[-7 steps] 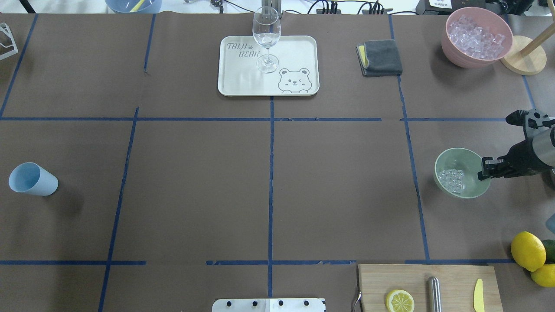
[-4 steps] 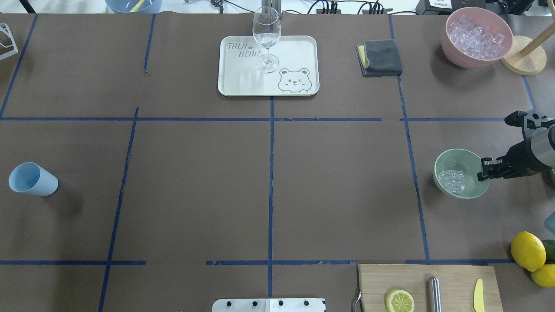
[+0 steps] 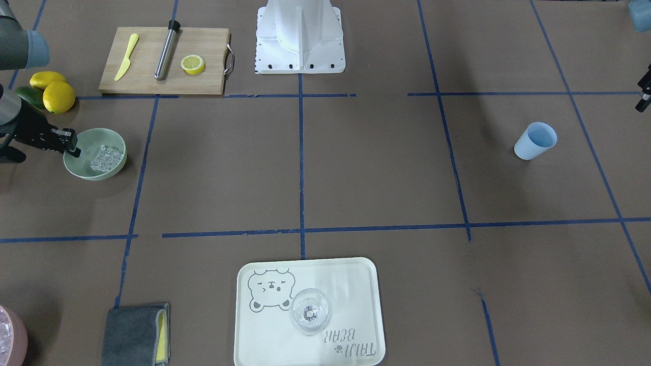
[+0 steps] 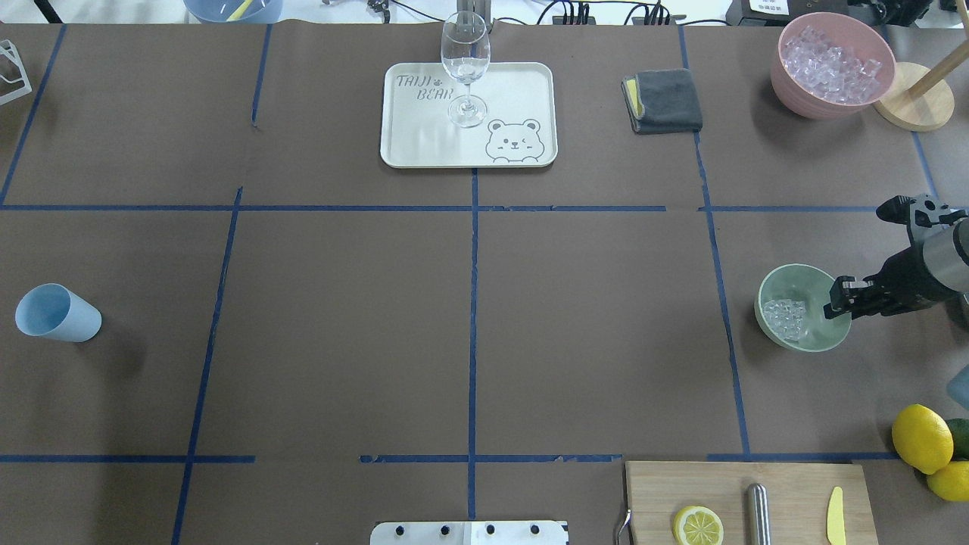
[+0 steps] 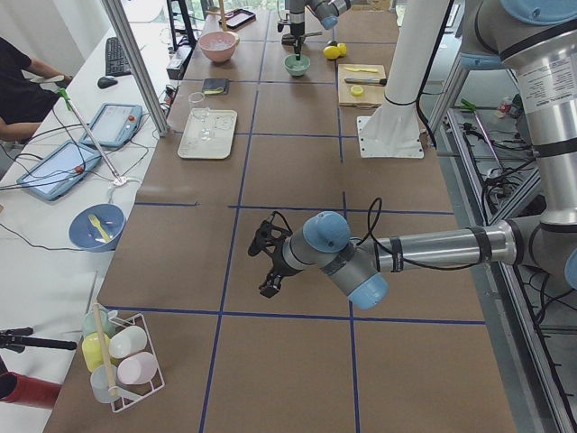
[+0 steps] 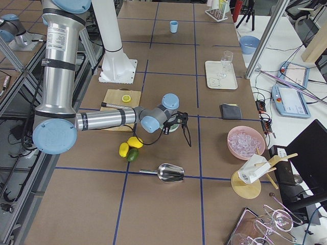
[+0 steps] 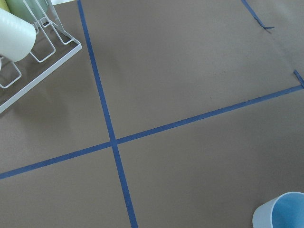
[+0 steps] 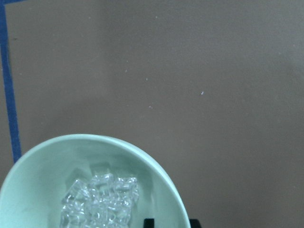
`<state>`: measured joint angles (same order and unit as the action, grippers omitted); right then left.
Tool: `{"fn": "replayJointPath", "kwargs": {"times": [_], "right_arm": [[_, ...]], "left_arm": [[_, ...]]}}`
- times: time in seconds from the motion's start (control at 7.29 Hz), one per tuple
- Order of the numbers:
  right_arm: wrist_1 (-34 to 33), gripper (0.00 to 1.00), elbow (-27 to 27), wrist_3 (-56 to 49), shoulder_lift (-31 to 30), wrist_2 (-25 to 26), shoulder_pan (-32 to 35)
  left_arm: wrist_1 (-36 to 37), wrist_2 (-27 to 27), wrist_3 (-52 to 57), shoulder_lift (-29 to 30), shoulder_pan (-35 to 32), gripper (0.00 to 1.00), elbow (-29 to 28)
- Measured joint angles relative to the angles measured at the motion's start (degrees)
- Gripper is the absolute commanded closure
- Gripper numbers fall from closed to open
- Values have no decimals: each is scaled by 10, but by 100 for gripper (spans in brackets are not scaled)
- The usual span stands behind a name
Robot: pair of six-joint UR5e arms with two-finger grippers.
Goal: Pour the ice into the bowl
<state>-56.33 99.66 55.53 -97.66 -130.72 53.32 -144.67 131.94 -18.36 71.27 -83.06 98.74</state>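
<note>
Overhead exterior: the right tool (image 4: 836, 297) is opening to let go of the mint-green bowl's (image 4: 816, 342) right-hand rim, with ice cubes (image 4: 785, 318) piled inside. A pink bowl (image 4: 791, 98) of ice stands well beyond, and lemons (image 4: 921, 437) lie nearer the robot. Exterior left: the left tool (image 5: 268, 266) hangs over the table (image 5: 297, 361); whether its fingers are apart cannot be told.

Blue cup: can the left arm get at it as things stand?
Probably yes. The blue cup stands upright and alone on the left arm's side. The left gripper hangs nearby with nothing visible between them, and its wrist camera catches the cup at the frame's corner.
</note>
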Motion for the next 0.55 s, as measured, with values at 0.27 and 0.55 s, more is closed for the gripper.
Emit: {"fn": "replayJointPath", "kwargs": {"times": [0.27, 0.55], "right_arm": [[1, 0, 5, -2, -2, -10, 13], [0, 0, 13, -17, -9, -44, 69]], "left_arm": [[1, 0, 0, 1, 0, 0, 0], [9, -1, 2, 7, 2, 0, -9]]}}
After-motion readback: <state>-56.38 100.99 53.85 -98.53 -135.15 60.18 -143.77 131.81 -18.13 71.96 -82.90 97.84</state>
